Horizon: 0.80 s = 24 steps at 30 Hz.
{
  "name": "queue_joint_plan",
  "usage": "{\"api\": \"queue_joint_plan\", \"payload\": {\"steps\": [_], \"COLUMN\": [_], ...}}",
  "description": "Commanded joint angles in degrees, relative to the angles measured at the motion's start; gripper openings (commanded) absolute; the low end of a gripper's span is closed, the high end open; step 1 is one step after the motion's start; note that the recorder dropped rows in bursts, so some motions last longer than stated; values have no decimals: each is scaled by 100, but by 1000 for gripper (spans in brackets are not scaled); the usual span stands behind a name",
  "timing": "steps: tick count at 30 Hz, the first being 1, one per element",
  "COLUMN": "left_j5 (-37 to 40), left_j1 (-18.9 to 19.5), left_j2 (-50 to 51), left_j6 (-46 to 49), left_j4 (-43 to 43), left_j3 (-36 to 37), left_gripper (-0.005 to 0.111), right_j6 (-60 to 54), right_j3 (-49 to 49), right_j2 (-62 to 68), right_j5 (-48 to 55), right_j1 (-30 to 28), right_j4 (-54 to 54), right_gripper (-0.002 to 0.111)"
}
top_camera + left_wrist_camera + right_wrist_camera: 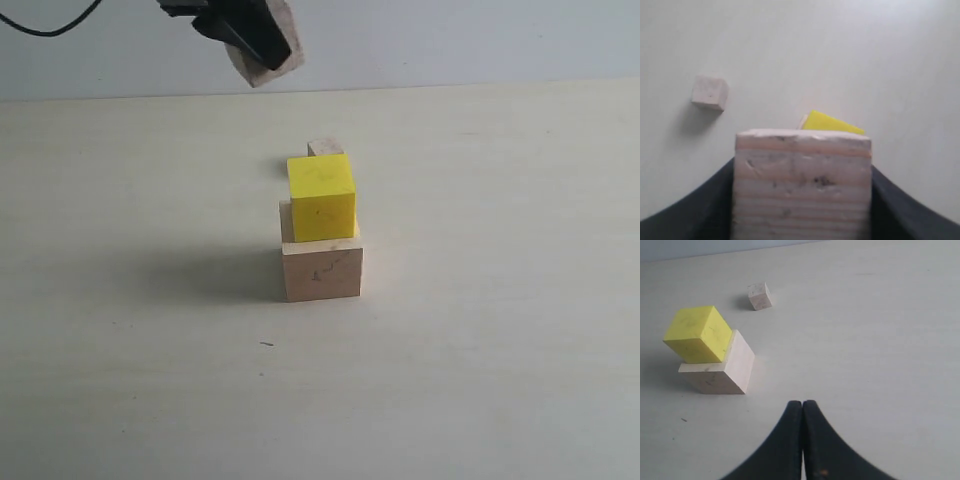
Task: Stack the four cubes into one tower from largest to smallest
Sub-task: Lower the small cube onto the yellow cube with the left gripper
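Note:
The large pale wooden cube (pixel 322 270) rests on the table with the yellow cube (pixel 321 196) stacked on it, set toward its back right corner. High above and behind them my left gripper (pixel 262 50) is shut on a small beige wooden cube (pixel 277 52); that cube (pixel 803 182) fills the space between the black fingers (pixel 700 210). The tiniest wooden cube (pixel 325 147) lies on the table just behind the stack, also seen as a small block (pixel 710 92) (pixel 760 295). My right gripper (pixel 803 405) is shut and empty, high over the table to the right of the stack (pixel 715 357).
A pale tabletop (pixel 500 330) runs to a grey back wall (pixel 450 40). A black cable (pixel 50 25) hangs at the upper left.

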State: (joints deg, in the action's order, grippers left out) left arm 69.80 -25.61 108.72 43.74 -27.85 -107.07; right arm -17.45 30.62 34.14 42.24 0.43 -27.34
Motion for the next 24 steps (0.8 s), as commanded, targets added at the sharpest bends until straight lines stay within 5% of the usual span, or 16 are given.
{"api": "queue_joint_plan", "payload": {"steps": [1, 9, 24], "left_j5": [16, 16, 16], "left_j1": [-496, -908, -993], "left_j2": [-52, 107, 683], "left_j6": [927, 1132, 1064], "left_j4": [-4, 773, 900], "left_j3": [-23, -23, -23], "left_gripper": [0, 0, 0], "right_j6": [-93, -126, -701], "right_j3": [-16, -16, -16], "right_j2": [-15, -15, -15], "right_j5": [68, 142, 254], "right_j1": [28, 28, 28], "right_j4": [-91, -205, -741], "right_gripper": [0, 0, 0]}}
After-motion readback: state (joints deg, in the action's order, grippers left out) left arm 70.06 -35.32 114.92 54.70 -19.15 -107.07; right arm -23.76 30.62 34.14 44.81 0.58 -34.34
